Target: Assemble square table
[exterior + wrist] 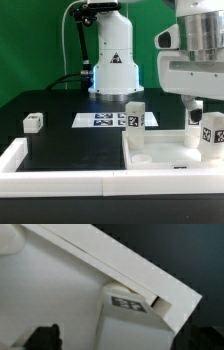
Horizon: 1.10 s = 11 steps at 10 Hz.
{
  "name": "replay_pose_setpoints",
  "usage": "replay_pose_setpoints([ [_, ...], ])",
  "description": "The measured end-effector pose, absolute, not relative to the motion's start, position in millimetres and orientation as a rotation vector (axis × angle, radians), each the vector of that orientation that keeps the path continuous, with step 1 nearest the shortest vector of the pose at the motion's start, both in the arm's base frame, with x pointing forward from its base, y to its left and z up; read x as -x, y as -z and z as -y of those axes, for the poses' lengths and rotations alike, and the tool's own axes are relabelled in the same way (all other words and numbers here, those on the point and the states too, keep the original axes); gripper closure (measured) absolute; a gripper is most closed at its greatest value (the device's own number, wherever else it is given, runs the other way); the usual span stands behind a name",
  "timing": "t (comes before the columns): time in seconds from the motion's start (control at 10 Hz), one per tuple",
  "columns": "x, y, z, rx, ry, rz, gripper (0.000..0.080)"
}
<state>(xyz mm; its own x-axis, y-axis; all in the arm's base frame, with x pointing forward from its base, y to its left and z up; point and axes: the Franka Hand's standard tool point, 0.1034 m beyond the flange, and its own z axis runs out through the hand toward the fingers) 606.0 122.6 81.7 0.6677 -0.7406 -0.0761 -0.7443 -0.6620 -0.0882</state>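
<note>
The white square slab (165, 150) lies on the exterior view's right, against the border wall. One tagged white leg (133, 115) stands upright at its far left corner. A second tagged leg (212, 132) stands at its right side, under my gripper (205, 104). In the wrist view this leg (128, 308) sits by the slab's raised rim (120, 263), between my two dark fingertips (42, 336). My gripper (122, 340) is open, and a gap shows beside the leg. A third leg (33, 122) lies on the black table at the left.
The marker board (108, 120) lies flat behind the slab, in front of the arm's base (112, 70). The long white border wall (60, 180) runs along the front and up the left side. Cables hang at the back left.
</note>
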Motion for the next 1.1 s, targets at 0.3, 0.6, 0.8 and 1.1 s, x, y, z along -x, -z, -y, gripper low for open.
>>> replay_pose_setpoints([
  [0.3,-606.3,-80.9,-121.5,2.973,-0.006,-0.787,0.0151],
  [0.6,-605.1,-80.1,-124.5,3.066,0.012,-0.504,0.0151],
  [0.8,-606.1,-80.8,-123.6,3.085,0.023,-0.363,0.0151],
  [1.1,-610.1,-82.0,-117.0,3.102,0.061,-0.147,0.0151],
])
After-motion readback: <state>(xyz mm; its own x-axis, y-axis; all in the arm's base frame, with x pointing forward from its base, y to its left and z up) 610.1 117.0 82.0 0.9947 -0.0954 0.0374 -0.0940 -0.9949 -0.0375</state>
